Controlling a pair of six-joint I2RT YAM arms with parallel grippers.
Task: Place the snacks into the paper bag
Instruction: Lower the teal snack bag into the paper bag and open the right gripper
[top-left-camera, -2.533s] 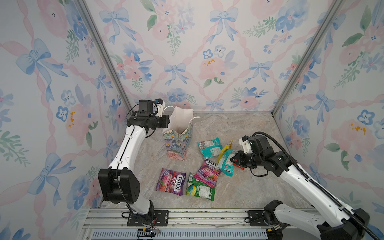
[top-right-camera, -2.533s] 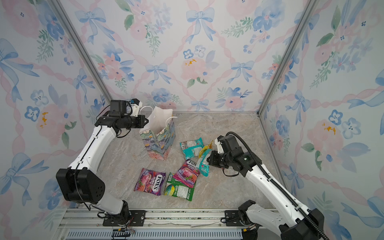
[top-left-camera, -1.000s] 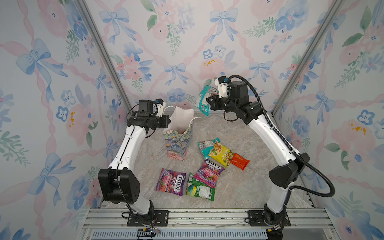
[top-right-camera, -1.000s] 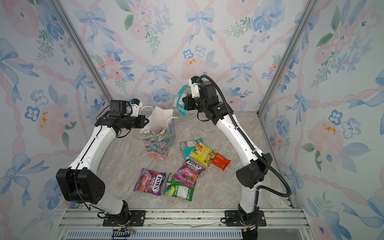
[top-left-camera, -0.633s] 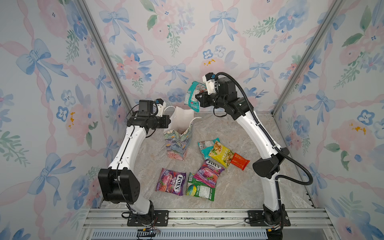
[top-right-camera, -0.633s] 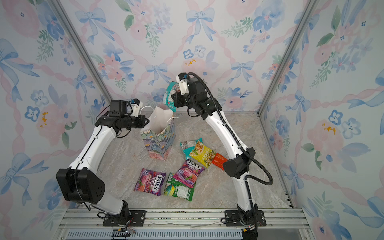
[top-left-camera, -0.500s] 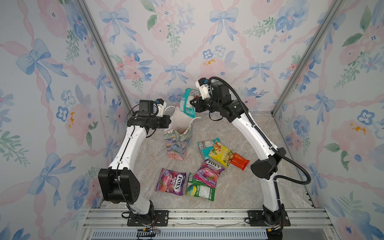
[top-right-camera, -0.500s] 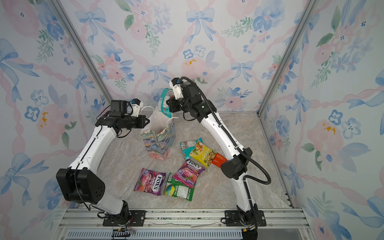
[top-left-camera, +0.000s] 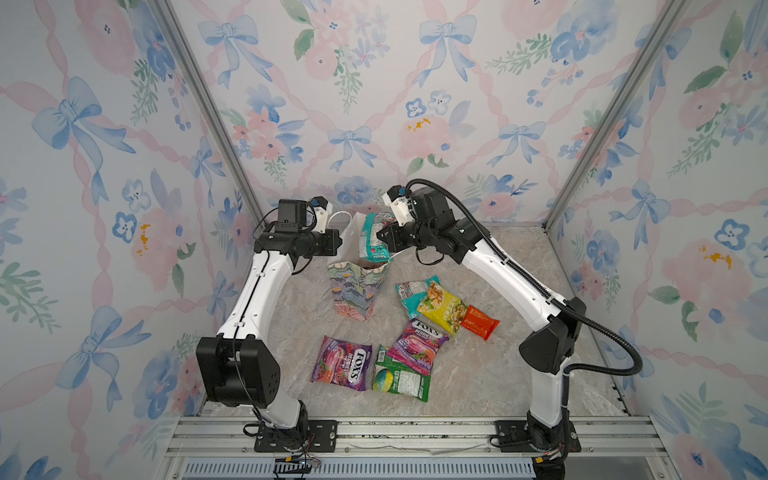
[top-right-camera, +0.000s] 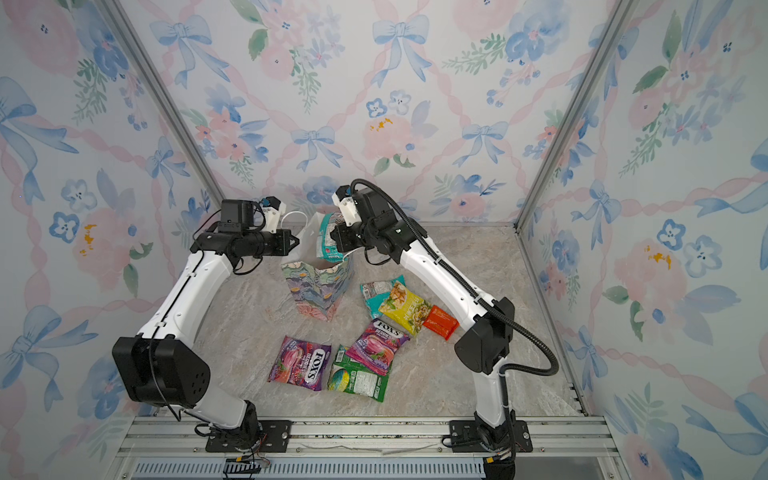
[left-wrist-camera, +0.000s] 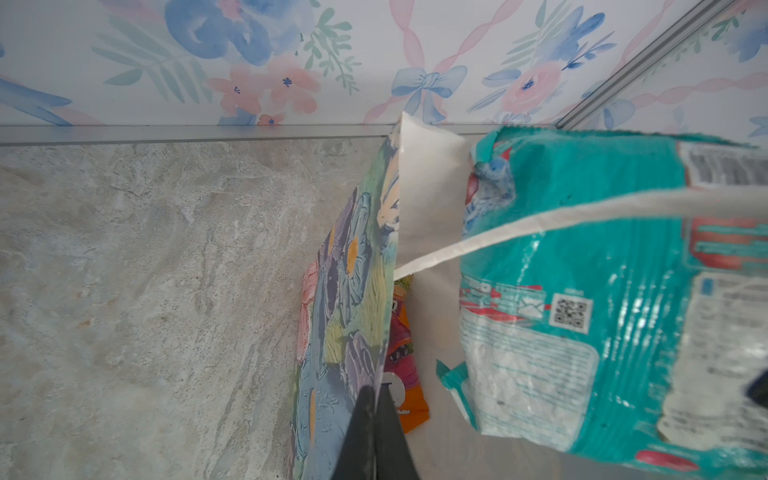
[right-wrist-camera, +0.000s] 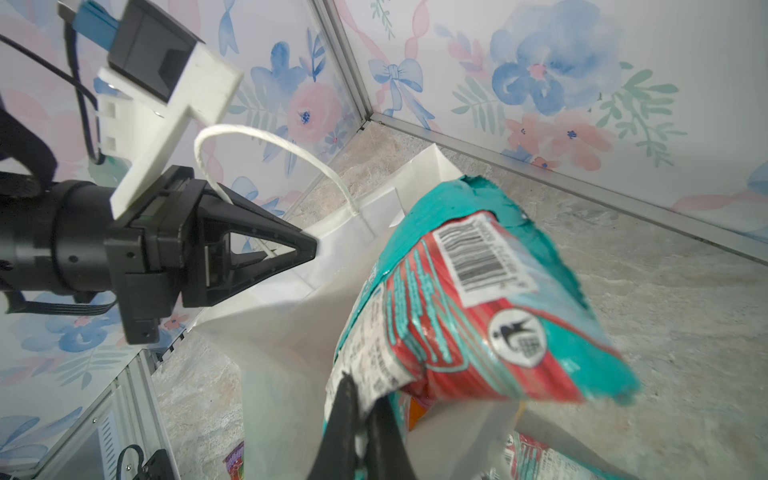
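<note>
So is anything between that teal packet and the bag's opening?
Nothing visible. The left hand holds the paper bag open by its wall, and the teal packet in the right hand hangs at the mouth.

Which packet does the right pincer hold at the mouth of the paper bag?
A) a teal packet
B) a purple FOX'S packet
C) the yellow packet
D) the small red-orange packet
A: in a top view the right pincer is shut on the teal packet, which hangs at the open mouth of the paper bag.
</note>
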